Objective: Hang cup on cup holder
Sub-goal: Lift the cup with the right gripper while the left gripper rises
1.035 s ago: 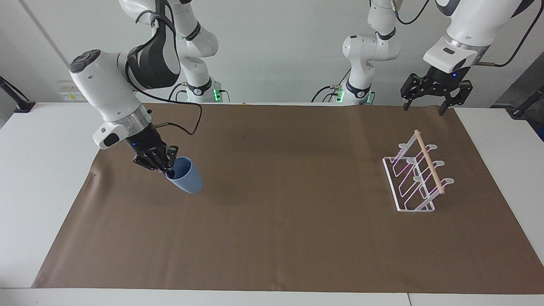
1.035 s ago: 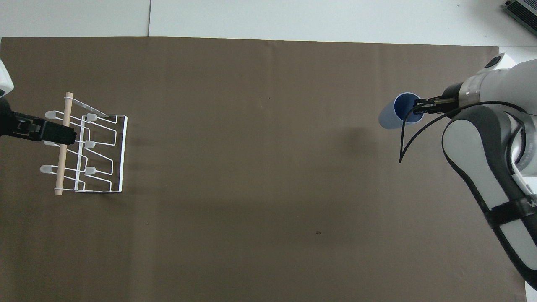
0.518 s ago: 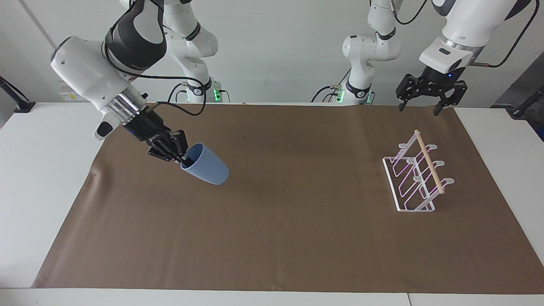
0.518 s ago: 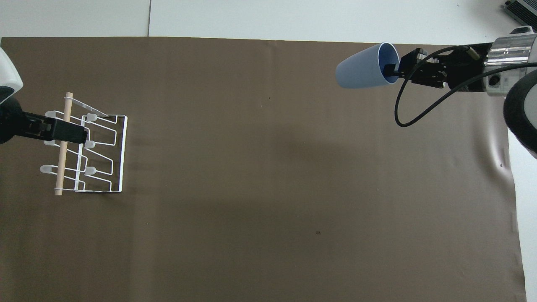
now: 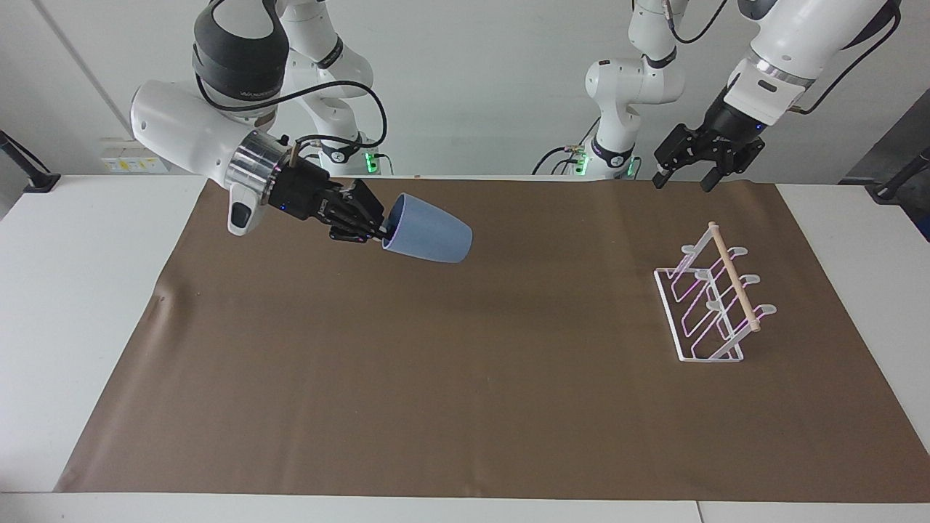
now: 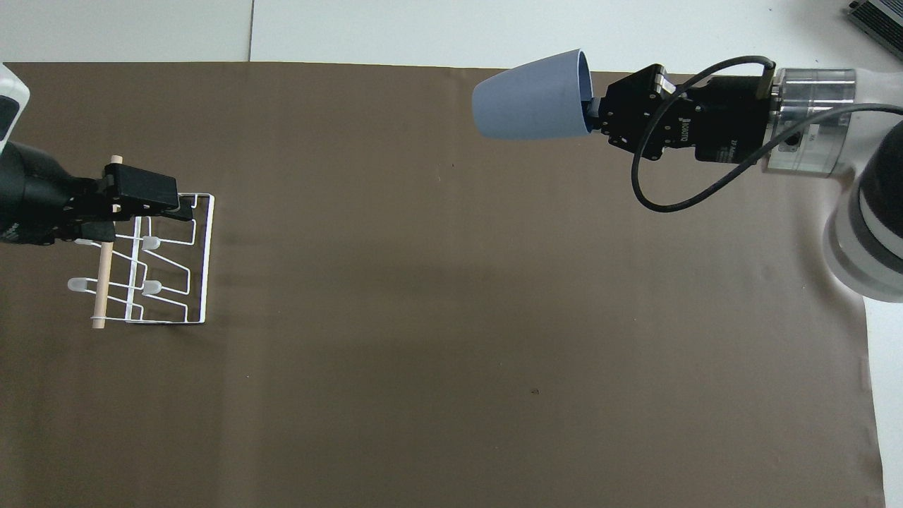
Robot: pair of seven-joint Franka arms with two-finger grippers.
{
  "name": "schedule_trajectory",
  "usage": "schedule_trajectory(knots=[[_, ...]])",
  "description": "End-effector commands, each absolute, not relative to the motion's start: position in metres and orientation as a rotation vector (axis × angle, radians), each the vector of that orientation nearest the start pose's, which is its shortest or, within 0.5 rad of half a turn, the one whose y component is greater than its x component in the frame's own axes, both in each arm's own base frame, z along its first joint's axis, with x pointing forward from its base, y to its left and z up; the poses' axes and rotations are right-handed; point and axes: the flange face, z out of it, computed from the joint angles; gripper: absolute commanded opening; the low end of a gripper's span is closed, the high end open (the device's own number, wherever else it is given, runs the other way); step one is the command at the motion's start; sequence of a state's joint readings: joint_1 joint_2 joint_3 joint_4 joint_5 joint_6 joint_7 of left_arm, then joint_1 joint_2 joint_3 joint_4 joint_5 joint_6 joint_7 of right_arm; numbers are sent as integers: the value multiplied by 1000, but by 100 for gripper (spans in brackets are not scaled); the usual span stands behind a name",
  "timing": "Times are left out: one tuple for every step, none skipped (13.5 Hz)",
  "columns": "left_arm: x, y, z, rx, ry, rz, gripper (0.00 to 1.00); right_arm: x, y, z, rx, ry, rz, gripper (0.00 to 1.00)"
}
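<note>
The right hand (image 5: 378, 231) is gripping the rim of the light-blue tapered plastic cup (image 5: 429, 237), lying sideways in the air with its base pointing toward the white wire cup holder (image 5: 708, 298) well apart at the left arm's end of the worktop (image 5: 465, 407); the left hand (image 5: 681, 172) is hanging with fingers spread over the worktop's edge near that holder.

The cup (image 5: 429, 237) looks like matt, smooth light-blue plastic, the cup holder (image 5: 708, 301) is thin white-coated wire topped by a pale bare wooden dowel (image 5: 735, 277), and the brown table cover (image 5: 465, 407) appears as matt paper, lightly creased at one edge
</note>
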State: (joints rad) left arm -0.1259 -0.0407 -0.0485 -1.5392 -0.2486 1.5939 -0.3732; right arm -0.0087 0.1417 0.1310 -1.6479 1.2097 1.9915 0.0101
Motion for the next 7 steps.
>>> schedule_trajectory(knots=[[523,-153,670,-3407,-685,-34,100,604,141,578,-1826,364,-38,0],[522,-163,673,-3408,-853,-13,100,599,144,568,-1786,372,-25,0],[522,-172,674,-3397,-1004,10,100,591,153,559,-1740,369,-11,0],[521,-180,675,-3370,-1136,35,100,586,155,551,-1698,385,-2,0],[521,-187,677,-3342,-1278,62,100,583,162,549,-1666,395,14,0],[521,-195,680,-3308,-1440,93,100,581,166,546,-1643,406,25,0],[521,-204,679,-3261,-1576,117,100,579,175,543,-1621,414,41,0]])
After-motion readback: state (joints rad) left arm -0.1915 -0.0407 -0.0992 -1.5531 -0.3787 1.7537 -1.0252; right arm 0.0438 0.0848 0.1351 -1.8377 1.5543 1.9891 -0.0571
